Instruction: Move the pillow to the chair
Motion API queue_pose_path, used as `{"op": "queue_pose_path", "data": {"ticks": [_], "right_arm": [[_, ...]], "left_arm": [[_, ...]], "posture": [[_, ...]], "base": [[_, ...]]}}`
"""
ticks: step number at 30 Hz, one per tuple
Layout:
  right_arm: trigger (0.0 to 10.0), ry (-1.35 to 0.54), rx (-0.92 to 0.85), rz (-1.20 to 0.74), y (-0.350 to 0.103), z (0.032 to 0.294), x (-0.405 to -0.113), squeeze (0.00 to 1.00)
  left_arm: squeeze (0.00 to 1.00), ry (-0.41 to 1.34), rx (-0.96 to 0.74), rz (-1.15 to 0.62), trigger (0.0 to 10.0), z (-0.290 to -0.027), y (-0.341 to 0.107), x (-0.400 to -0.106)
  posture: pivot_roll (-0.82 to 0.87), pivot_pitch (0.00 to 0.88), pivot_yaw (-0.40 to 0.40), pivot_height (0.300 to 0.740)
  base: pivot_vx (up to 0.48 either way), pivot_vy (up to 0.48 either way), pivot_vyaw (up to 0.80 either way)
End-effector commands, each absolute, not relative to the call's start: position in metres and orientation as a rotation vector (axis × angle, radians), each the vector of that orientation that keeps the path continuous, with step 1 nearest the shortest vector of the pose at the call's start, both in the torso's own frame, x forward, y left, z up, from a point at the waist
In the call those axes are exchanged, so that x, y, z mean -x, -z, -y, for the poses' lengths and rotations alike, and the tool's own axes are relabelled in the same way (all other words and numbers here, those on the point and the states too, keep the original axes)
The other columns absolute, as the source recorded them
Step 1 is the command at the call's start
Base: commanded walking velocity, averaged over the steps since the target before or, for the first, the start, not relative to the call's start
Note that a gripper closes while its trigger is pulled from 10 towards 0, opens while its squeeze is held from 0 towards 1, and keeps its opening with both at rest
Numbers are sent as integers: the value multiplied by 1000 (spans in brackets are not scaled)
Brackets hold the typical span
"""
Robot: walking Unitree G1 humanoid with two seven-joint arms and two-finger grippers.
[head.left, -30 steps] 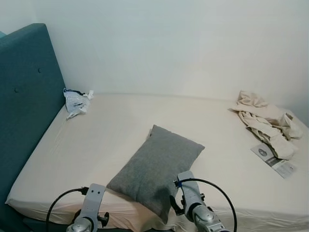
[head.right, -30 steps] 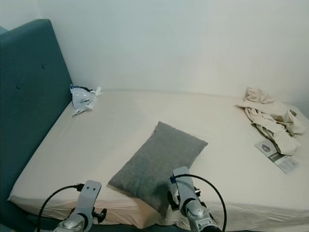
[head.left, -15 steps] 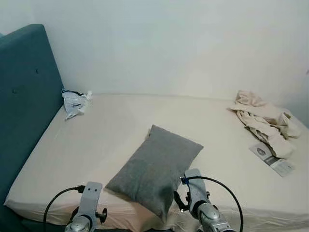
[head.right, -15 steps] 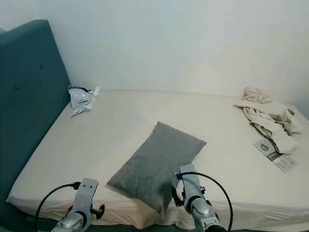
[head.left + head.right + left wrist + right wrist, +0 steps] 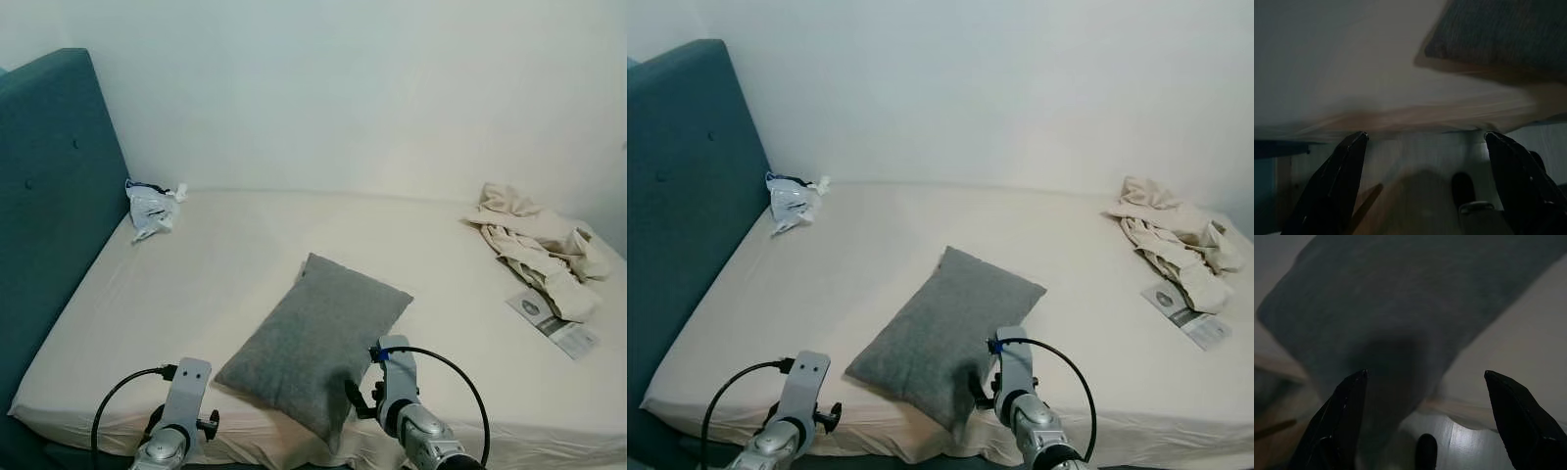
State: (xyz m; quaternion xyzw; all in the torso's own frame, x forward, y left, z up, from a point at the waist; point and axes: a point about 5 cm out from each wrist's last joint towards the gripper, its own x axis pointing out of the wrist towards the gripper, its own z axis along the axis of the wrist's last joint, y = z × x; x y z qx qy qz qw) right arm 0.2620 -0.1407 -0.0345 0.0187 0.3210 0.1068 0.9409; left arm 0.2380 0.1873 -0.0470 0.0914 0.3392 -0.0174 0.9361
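Grey pillow (image 5: 315, 343) lies diagonal on bed (image 5: 245, 255), near front edge. Right claw (image 5: 1425, 396) spread wide, low over pillow's near corner, not gripping. Left claw (image 5: 1422, 161) spread too, at bed's front edge left of pillow. Teal headboard (image 5: 49, 196) left; crumpled bag (image 5: 150, 208) far corner; beige clothes (image 5: 539, 247) and leaflet (image 5: 554, 325) right.

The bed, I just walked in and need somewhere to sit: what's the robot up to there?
The robot stands at the near edge of the bed, about to pick up the grey pillow. Its right gripper is open and aimed at the pillow's near end, not yet closed on it. Its left gripper is also open, low by the mattress edge beside the pillow. The pillow lies flat on the sheet. A crumpled bag, some beige clothes and a leaflet also lie on the bed.
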Motion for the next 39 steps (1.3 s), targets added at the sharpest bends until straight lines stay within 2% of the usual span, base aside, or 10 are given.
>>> {"op": "queue_pose_path", "data": {"ticks": [1,9,24,29,33,39], "right_arm": [[10000,-229,-17,-663,37,138,-258,0],[10000,-198,-60,-681,39,142,-256,0],[10000,-175,-97,-638,34,146,-261,0],[10000,-221,-78,-640,32,141,-264,0],[10000,-261,9,-643,32,139,-264,0],[10000,-283,-30,-648,33,138,-262,0]], "left_arm": [[0,39,-173,-688,10000,-186,46,-239],[0,24,-83,-725,10000,-185,48,-238],[0,8,-63,-714,10000,-186,45,-242],[0,38,-82,-724,10000,-183,45,-244],[0,57,-85,-732,10000,-180,45,-243],[0,57,-53,-740,10000,-179,46,-243]], "posture": [[17,17,-64,740],[24,23,-79,740],[24,22,-81,740],[21,23,-82,740],[20,26,-84,740],[23,15,-89,740]], "base": [[0,0,0],[0,0,0],[0,0,0],[0,0,0],[0,0,0],[0,0,0]]}}
